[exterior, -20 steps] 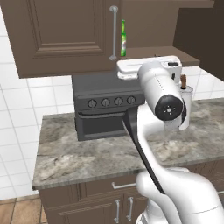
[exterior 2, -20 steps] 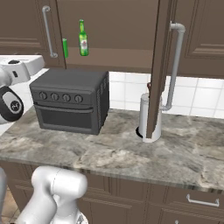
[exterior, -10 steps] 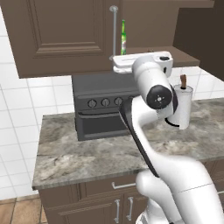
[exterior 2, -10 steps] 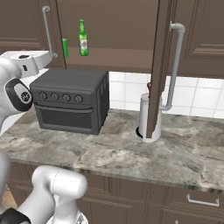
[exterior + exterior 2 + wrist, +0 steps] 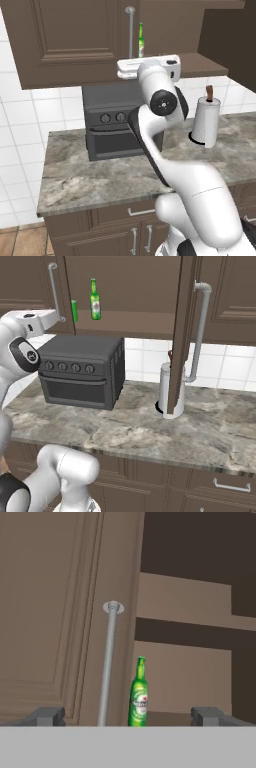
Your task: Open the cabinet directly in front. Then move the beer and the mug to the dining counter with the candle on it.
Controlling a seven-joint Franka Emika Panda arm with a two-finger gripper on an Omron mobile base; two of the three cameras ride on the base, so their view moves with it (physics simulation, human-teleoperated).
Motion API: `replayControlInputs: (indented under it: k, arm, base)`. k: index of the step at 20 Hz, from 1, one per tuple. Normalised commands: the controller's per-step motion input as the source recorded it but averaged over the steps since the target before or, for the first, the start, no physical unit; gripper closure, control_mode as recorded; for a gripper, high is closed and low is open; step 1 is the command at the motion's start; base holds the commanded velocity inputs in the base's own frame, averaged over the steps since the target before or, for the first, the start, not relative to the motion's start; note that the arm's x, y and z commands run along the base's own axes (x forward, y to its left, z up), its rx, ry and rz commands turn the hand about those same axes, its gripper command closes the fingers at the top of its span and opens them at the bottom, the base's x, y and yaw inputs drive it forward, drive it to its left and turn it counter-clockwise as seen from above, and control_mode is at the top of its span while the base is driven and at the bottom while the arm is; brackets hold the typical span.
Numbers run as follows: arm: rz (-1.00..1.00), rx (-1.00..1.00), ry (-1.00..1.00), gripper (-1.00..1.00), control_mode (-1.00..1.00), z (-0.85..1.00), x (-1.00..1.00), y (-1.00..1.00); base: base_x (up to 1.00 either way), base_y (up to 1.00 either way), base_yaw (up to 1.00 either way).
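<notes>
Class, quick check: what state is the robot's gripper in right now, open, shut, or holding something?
Gripper: open and holding nothing; its fingertips stand wide apart, facing the beer bottle in the open cabinet.

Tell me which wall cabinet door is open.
The right door, swung out edge-on above the paper towel roll. The left door is shut, its bar handle beside the beer.

toaster oven [image 5: 80,372]: on stone counter [image 5: 125,431] | paper towel roll [image 5: 170,390]: right of oven | white tiles: behind oven
</notes>
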Motion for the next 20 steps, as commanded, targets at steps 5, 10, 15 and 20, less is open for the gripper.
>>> replayControlInputs:
  k: [5, 10, 15, 20]
  arm:
    - [0.00, 0.00, 0.00, -1.00, -1.00, 0.00, 0.50, 0.09]
    - [0.00, 0.00, 0.00, -1.00, -1.00, 0.00, 0.50, 0.08]
    - [0.00, 0.00, 0.00, -1.00, -1.00, 0.00, 0.51, 0.07]
    - [0.00, 0.00, 0.00, -1.00, -1.00, 0.00, 0.52, 0.09]
  base:
    - [0.00, 0.00, 0.00]
    - [0.00, 0.00, 0.00]
    - [0.00, 0.00, 0.00]
    - [0.00, 0.00, 0.00]
